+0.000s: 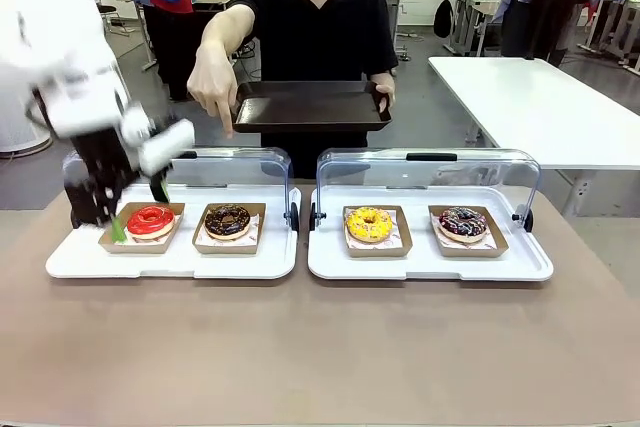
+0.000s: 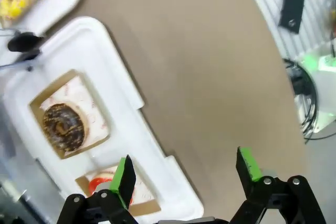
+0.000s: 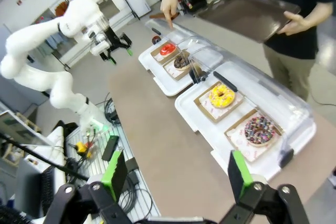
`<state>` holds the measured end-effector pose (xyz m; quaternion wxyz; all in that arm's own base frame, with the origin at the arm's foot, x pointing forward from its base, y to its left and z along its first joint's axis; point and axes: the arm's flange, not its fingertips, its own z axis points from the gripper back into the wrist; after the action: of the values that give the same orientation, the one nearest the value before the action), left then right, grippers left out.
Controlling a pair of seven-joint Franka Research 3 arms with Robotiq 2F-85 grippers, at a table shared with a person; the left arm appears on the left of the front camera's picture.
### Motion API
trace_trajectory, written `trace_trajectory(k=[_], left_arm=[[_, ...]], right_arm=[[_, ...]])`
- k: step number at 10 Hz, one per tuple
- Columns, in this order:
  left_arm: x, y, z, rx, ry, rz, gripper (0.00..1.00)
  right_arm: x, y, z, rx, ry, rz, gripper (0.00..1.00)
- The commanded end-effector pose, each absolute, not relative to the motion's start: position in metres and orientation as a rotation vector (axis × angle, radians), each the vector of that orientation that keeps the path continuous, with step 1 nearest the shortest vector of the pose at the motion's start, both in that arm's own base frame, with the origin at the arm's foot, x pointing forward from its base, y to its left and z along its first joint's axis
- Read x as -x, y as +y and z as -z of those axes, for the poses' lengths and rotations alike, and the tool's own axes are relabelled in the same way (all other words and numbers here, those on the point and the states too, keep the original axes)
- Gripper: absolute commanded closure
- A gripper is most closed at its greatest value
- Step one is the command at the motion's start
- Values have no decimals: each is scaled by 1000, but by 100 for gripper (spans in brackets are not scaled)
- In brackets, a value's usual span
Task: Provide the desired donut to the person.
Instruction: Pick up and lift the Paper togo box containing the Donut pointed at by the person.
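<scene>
Four donuts lie in paper trays: red (image 1: 150, 219), chocolate (image 1: 228, 219), yellow (image 1: 369, 223) and sprinkled (image 1: 462, 221). The person's hand (image 1: 213, 87) points a finger down over the left white tray (image 1: 170, 262), roughly above the chocolate donut. The other hand holds a dark serving tray (image 1: 310, 105). My left gripper (image 1: 138, 209) hangs open just over the red donut (image 2: 100, 184), which shows beside one of its fingers (image 2: 125, 174); nothing is held. My right gripper (image 3: 176, 169) is open and empty, high above the table's near right side, far from the sprinkled donut (image 3: 259, 128).
Both white trays have clear lids (image 1: 430, 172) raised at the back. The right white tray (image 1: 430, 265) holds the yellow and sprinkled donuts. Bare brown tabletop (image 1: 320, 347) stretches in front of the trays. Cables and a black box (image 2: 292, 3) lie on the ribbed metal robot base beside the table.
</scene>
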<state>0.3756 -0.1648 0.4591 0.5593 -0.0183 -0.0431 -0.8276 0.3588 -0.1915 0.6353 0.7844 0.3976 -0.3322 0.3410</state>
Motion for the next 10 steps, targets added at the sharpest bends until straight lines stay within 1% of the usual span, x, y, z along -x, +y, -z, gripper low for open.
trace_trajectory(k=[1, 3, 4, 5, 10], left_arm=[[-379, -160, -422, -58, -130, 1900, 0], [-391, -162, -408, -67, -146, 1889, 0], [-399, -164, -416, -58, -211, 1880, 0], [-381, -159, -402, -50, -141, 1917, 0], [-381, -159, -402, -50, -141, 1917, 0]], right_arm=[[-359, -191, -635, -876, -734, -736, 0], [-359, -191, -635, -876, -734, -736, 0], [-359, -191, -635, -876, -734, -736, 0], [-359, -191, -635, -876, -734, -736, 0], [-359, -191, -635, -876, -734, -736, 0]])
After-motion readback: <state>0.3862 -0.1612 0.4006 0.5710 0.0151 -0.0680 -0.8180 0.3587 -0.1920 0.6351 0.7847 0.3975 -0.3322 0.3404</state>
